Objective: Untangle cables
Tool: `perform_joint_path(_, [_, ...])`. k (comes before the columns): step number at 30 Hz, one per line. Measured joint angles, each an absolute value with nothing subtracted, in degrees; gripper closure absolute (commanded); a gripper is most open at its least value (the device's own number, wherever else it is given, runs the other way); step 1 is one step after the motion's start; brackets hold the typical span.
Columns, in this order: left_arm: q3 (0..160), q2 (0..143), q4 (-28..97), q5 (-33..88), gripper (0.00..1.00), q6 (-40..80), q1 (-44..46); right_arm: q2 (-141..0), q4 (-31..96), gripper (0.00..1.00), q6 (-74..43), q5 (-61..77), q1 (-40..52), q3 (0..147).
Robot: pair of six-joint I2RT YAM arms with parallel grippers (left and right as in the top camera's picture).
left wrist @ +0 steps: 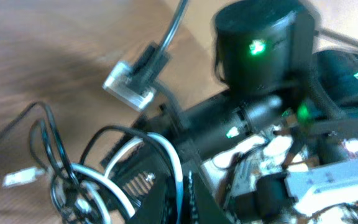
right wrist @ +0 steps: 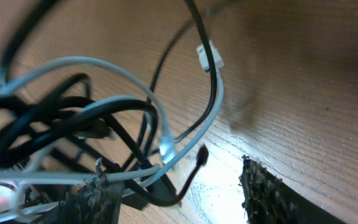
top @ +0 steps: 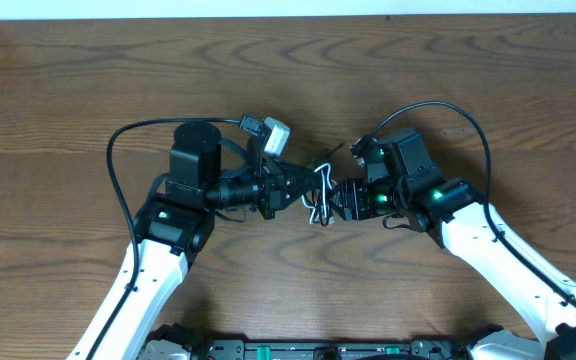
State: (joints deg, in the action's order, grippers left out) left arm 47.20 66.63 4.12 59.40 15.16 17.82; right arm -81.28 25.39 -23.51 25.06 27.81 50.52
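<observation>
The black and white cables form a small tangle at the table's middle, between my two grippers. My left gripper reaches in from the left. In the left wrist view its jaws are shut on a strand of the white cable, with black cable loops and a white plug beside it. My right gripper reaches in from the right. In the right wrist view its fingers are wide apart. The white cable and black cable cross near its left finger.
The wooden table spreads all round the tangle. Thick black robot cables arc over each arm. A grey connector block sits on the left arm. The right arm's body fills the right part of the left wrist view.
</observation>
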Motion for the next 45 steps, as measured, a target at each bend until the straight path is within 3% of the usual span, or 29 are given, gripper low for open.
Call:
perform_joint_path(2, [47.18, 66.63, 1.3, 60.95, 0.93, 18.13, 17.8, -81.28, 25.41, 0.5, -23.44, 25.28, 27.81, 50.52])
perform_joint_path(5, [47.18, 66.63, -1.45, 62.13, 0.93, 20.75, 17.8, -81.28, 25.26, 0.97, -23.33, 25.98, 27.81, 50.52])
perform_joint_path(6, [47.18, 66.63, -1.67, 62.5, 0.93, 21.23, 17.8, -81.28, 25.17, 0.99, -23.14, 26.09, 27.81, 50.52])
perform_joint_path(11, [47.18, 66.63, -1.78, 63.0, 0.92, 22.52, 17.8, -81.28, 28.45, 0.99, -25.12, 20.8, 27.81, 50.52])
perform_joint_path(16, [47.22, 66.61, 2.57, 62.46, 0.92, 20.49, 17.8, -81.25, 43.29, 0.99, -35.09, 1.41, 27.79, 50.52])
perform_joint_path(19, [47.16, 66.59, 9.54, 59.35, 0.93, 18.55, 17.85, -81.25, 45.15, 0.83, -38.89, -5.28, 27.53, 50.37])
perform_joint_path(22, [47.13, 66.59, 11.4, 55.9, 0.93, 17.54, 17.85, -81.25, 38.0, 0.5, -32.47, 2.15, 27.55, 50.37])
perform_joint_path(25, [47.16, 66.57, 11.55, 52.07, 0.93, 17.56, 17.85, -81.25, 31.05, 0.46, -22.11, 22.06, 27.62, 50.39])
perform_joint_path(28, [47.13, 66.57, 11.16, 50.52, 0.92, 18.46, 17.85, -81.25, 26.13, 0.44, -18.74, 33.17, 28.27, 50.37])
perform_joint_path(30, [47.13, 66.57, 10.63, 50.13, 0.93, 19.2, 17.85, -81.25, 24.1, 0.47, -17.58, 38.02, 28.97, 50.35])
perform_joint_path(33, [47.13, 66.57, 8.88, 49.78, 0.92, 21.52, 17.85, -81.25, 21.1, 0.59, -16.95, 42.48, 29.63, 50.37])
perform_joint_path(35, [47.11, 66.57, 6.07, 50.48, 0.92, 23.35, 17.85, -81.25, 19.97, 0.71, -16.51, 44.07, 29.82, 50.37])
perform_joint_path(38, [47.07, 66.57, 0.54, 52.6, 0.93, 26.74, 17.85, -81.25, 19.79, 0.99, -16.8, 43.03, 29.89, 50.37])
perform_joint_path(45, [47.07, 66.57, -0.49, 54.37, 0.93, 29.98, 17.85, -81.25, 25.87, 0.99, -22.44, 29.61, 30.3, 50.43])
